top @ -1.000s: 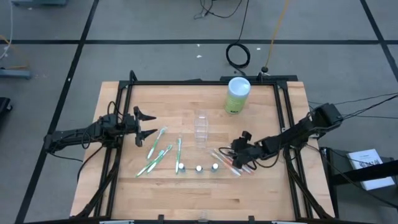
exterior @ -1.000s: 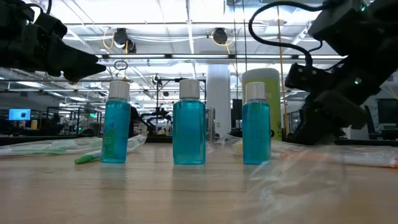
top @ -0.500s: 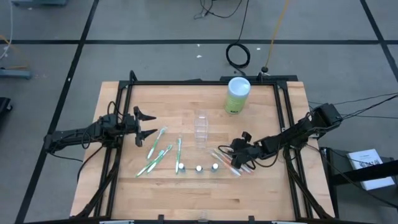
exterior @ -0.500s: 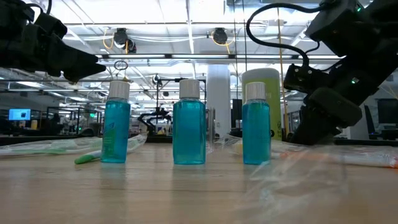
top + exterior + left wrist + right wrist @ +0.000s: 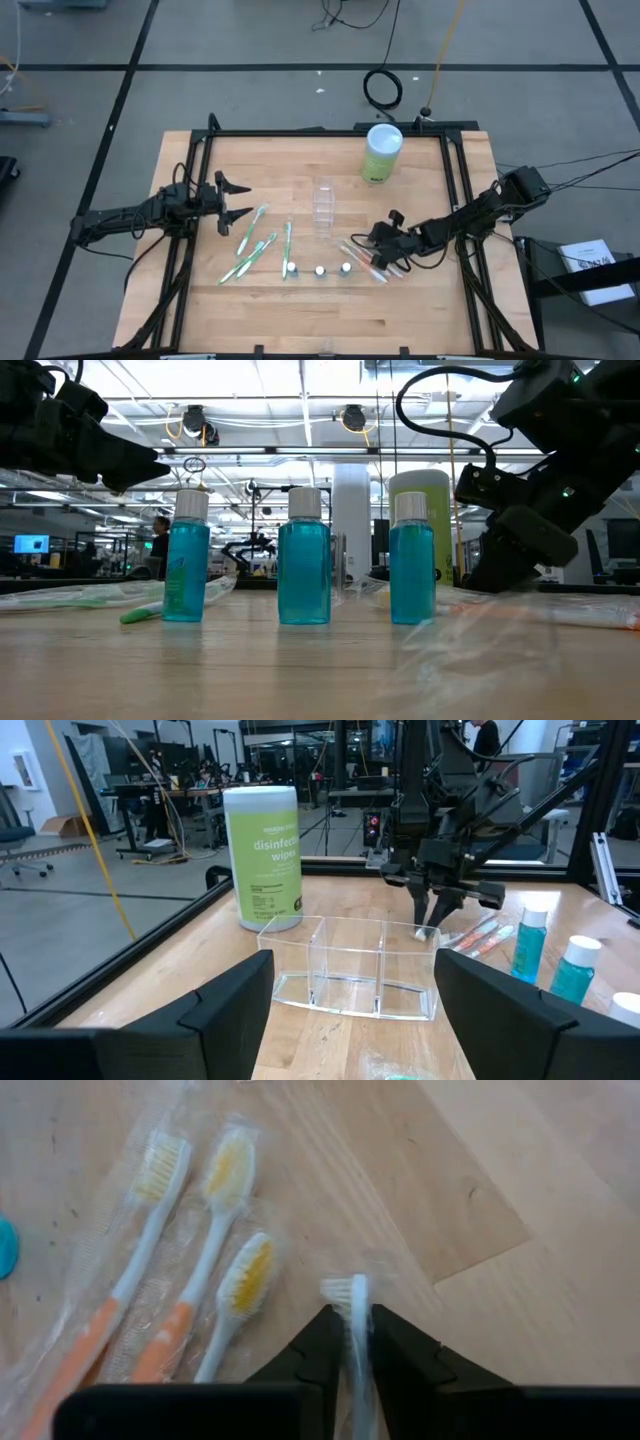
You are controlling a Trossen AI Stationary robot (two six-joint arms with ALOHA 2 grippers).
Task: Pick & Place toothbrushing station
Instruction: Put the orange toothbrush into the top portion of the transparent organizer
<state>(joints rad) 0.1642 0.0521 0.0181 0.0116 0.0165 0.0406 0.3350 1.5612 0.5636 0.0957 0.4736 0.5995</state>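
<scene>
Several orange-white toothbrushes [image 5: 225, 1175] in clear wrap lie on the wooden table [image 5: 420, 310], right of three blue white-capped bottles [image 5: 304, 558]. My right gripper [image 5: 357, 1335] is down among them, shut on one toothbrush [image 5: 352, 1292]. Green-white toothbrushes [image 5: 255, 245] lie left of the bottles. A clear plastic organizer [image 5: 350, 970] stands mid-table. My left gripper [image 5: 240, 200] waits open at the table's left edge, level above the table and holding nothing. My right gripper pinches the toothbrush's thin white neck [image 5: 357, 1312] between its two fingers [image 5: 322, 1342], just behind the bristle head. The fingers slant down from the table's right side and lie along the brush. The head [image 5: 342, 1288] sticks out past the fingertips, low over the wood.
A lime-green wipes canister [image 5: 381, 152] with a white lid stands at the far side, behind the organizer. Black frame rails [image 5: 455, 190] run along the table's edges. Bare wood lies near the front edge.
My right gripper has stayed in place among the orange-white toothbrushes and has shut its fingers on one of them. The toothbrushes, the bottles and the organizer have kept their places.
</scene>
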